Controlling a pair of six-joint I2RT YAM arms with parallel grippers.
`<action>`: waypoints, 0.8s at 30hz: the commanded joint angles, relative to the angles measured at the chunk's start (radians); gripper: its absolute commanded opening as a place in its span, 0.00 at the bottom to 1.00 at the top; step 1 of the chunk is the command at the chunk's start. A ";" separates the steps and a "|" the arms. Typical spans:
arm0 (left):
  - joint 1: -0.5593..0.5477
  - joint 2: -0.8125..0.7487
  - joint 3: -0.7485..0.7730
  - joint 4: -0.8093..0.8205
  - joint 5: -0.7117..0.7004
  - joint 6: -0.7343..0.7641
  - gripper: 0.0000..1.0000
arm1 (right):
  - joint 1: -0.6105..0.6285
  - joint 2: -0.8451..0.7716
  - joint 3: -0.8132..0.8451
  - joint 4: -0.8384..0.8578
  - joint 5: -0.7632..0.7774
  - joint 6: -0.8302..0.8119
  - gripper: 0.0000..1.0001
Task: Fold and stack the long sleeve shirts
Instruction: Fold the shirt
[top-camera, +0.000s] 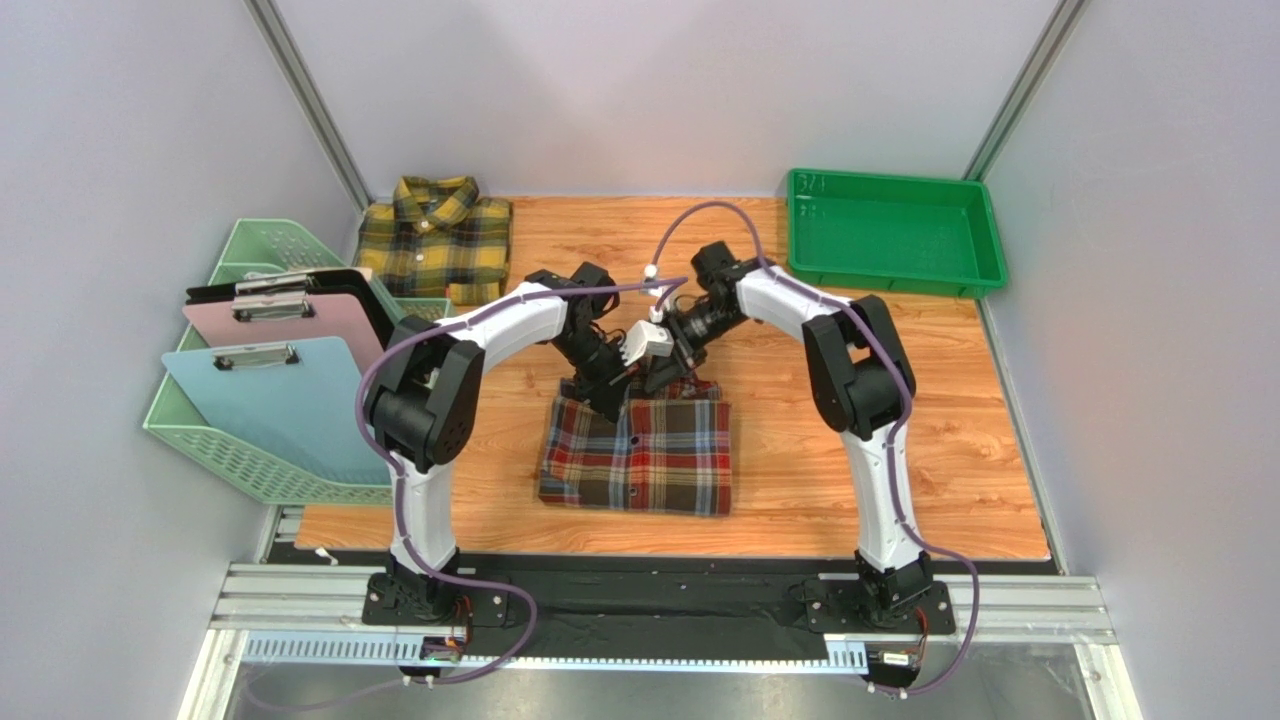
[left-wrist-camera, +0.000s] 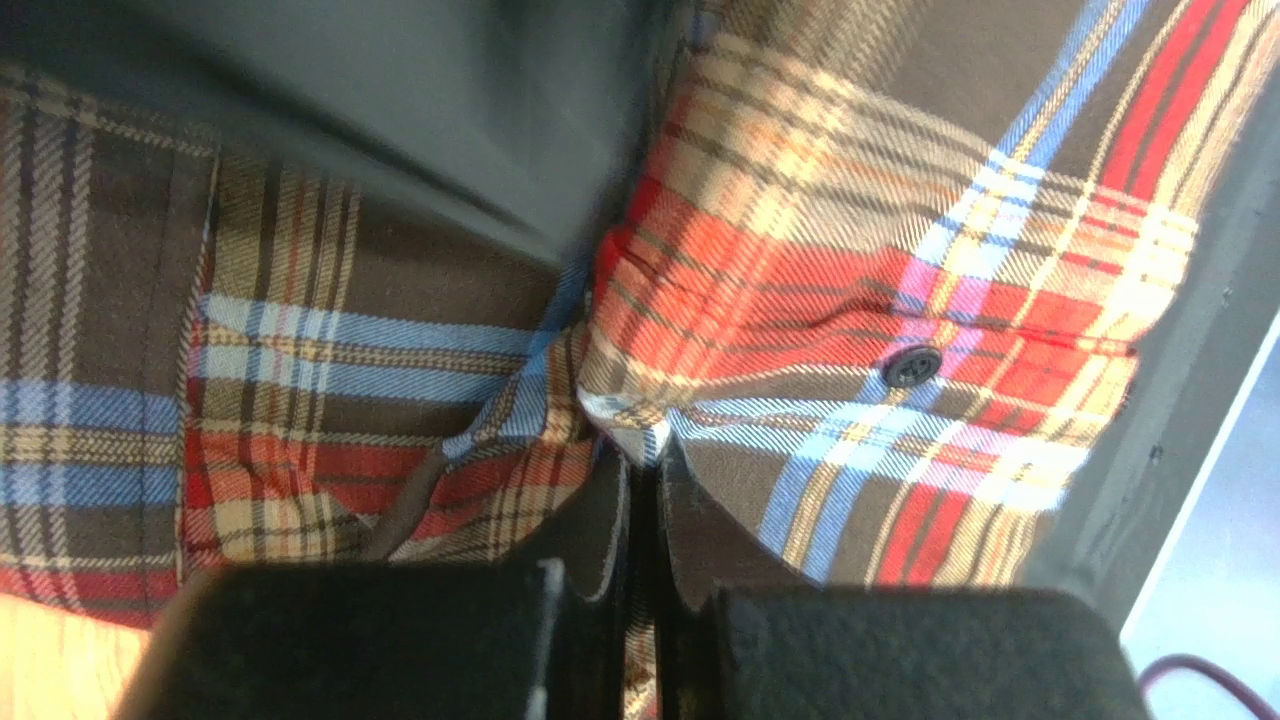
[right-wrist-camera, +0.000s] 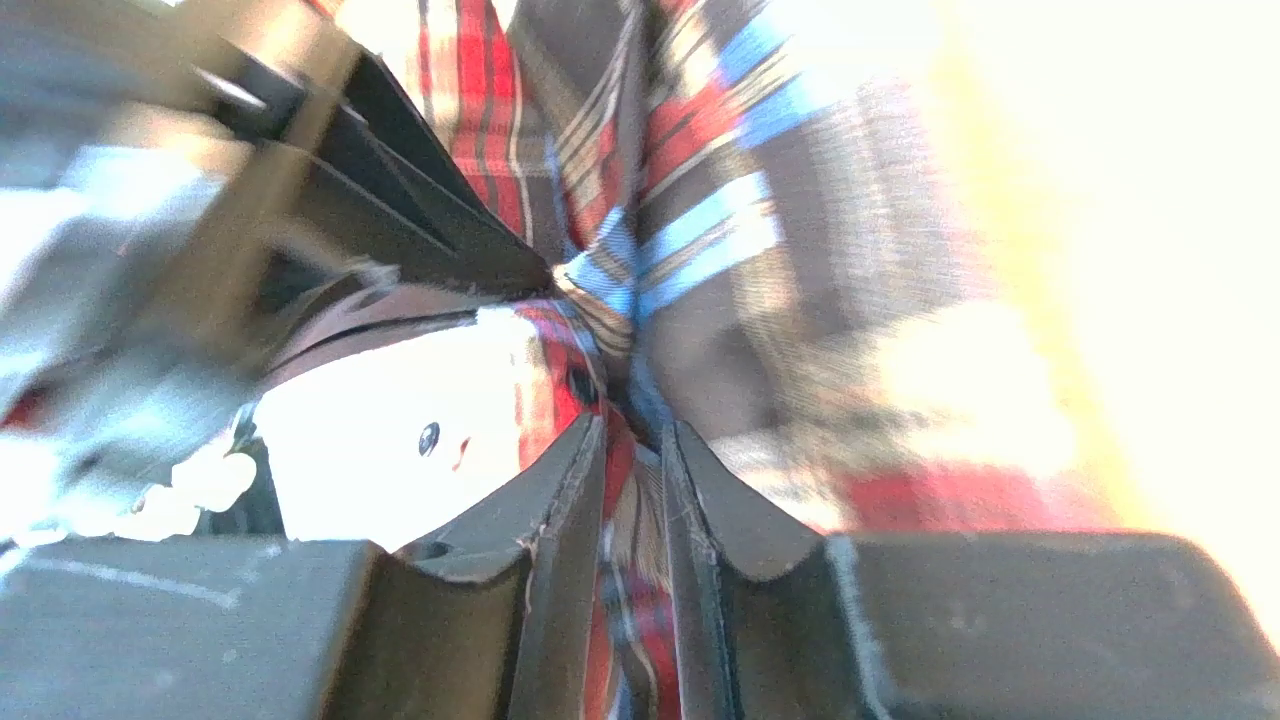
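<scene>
- Wooden table (top-camera: 902, 450) is bearing red shirt (top-camera: 639, 455) centrally, yellow shirt (top-camera: 436, 240) far-left.
- Left gripper (left-wrist-camera: 643, 480) is pinching red shirt's edge.
- Right gripper (right-wrist-camera: 633, 450) is part open close by.

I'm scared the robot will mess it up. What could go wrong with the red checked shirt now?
The left gripper pinches the red shirt at its far edge and the right gripper is part open, very close by, so they might bump. The left one seems to hold only a small bunch of cloth, which could slip out. If it lifts from there, the folded sides may sag and the neat fold could come undone.
</scene>
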 joint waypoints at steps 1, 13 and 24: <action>-0.002 0.009 -0.018 0.036 -0.033 0.007 0.00 | -0.051 -0.044 0.093 -0.051 0.029 -0.017 0.28; -0.098 -0.070 -0.185 0.039 -0.036 0.135 0.00 | -0.080 -0.052 0.078 -0.014 -0.037 0.077 0.27; -0.126 -0.093 -0.179 0.013 -0.038 0.150 0.00 | -0.013 0.014 0.081 0.013 -0.132 0.116 0.24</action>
